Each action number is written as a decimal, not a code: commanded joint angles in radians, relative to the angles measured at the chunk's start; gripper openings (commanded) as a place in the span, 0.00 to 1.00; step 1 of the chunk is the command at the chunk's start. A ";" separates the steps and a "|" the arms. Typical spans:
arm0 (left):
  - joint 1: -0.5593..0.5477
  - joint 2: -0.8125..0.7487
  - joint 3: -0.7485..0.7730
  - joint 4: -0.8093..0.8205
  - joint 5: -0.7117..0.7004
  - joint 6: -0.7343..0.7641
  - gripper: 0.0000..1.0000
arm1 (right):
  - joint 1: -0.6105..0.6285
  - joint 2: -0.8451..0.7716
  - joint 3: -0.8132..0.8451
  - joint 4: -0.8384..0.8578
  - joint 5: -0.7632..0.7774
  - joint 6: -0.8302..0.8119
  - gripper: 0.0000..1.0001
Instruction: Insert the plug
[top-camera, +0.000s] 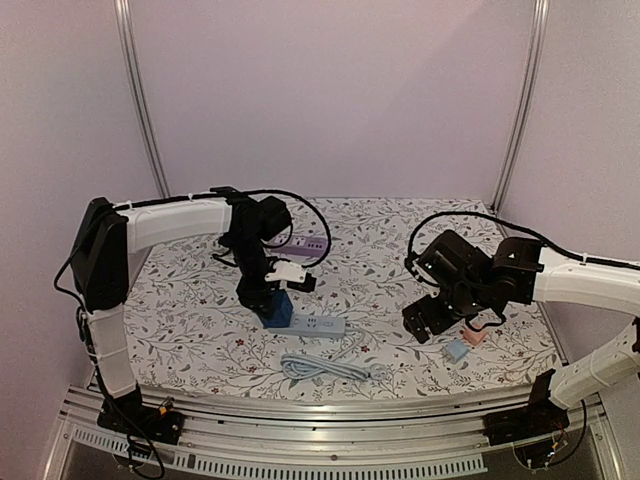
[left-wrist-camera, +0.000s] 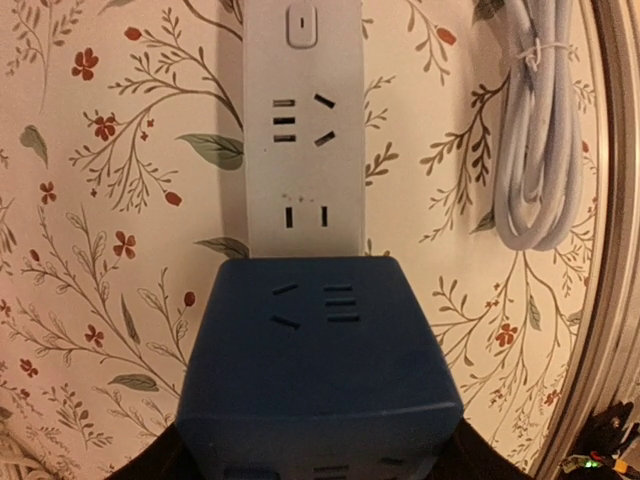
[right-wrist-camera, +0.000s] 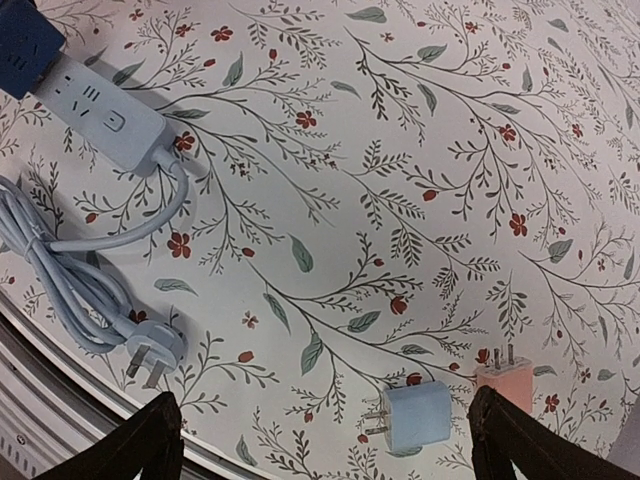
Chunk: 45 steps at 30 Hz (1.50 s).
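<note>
Left pincer (top-camera: 262, 297) clenched on blue cube plug (left-wrist-camera: 320, 360), directly over the near end of the white power strip (left-wrist-camera: 303, 150). The strip's long axis runs straight ahead of me. Cannot tell if seated. Right pincer (top-camera: 437, 322) released, well apart.

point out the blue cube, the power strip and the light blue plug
blue cube (left-wrist-camera: 320, 340): left wrist view, middle of its socket face.
power strip (left-wrist-camera: 303, 130): left wrist view, white face between the sockets.
light blue plug (right-wrist-camera: 417, 419): right wrist view, middle of its body.
</note>
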<state>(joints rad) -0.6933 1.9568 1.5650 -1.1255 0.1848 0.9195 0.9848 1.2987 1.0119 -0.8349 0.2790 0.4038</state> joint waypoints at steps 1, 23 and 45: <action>-0.014 0.029 -0.003 0.032 -0.050 -0.040 0.00 | 0.014 -0.008 -0.013 -0.020 0.015 0.011 0.99; -0.058 0.060 -0.060 0.095 -0.140 -0.121 0.00 | 0.035 0.005 0.005 -0.092 0.020 0.013 0.99; -0.091 0.174 0.025 0.114 -0.138 -0.175 0.00 | 0.038 0.033 0.020 -0.120 0.015 0.012 0.99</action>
<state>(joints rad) -0.7563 1.9949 1.6138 -1.1454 0.0929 0.8047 1.0145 1.3170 1.0122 -0.9386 0.2825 0.4068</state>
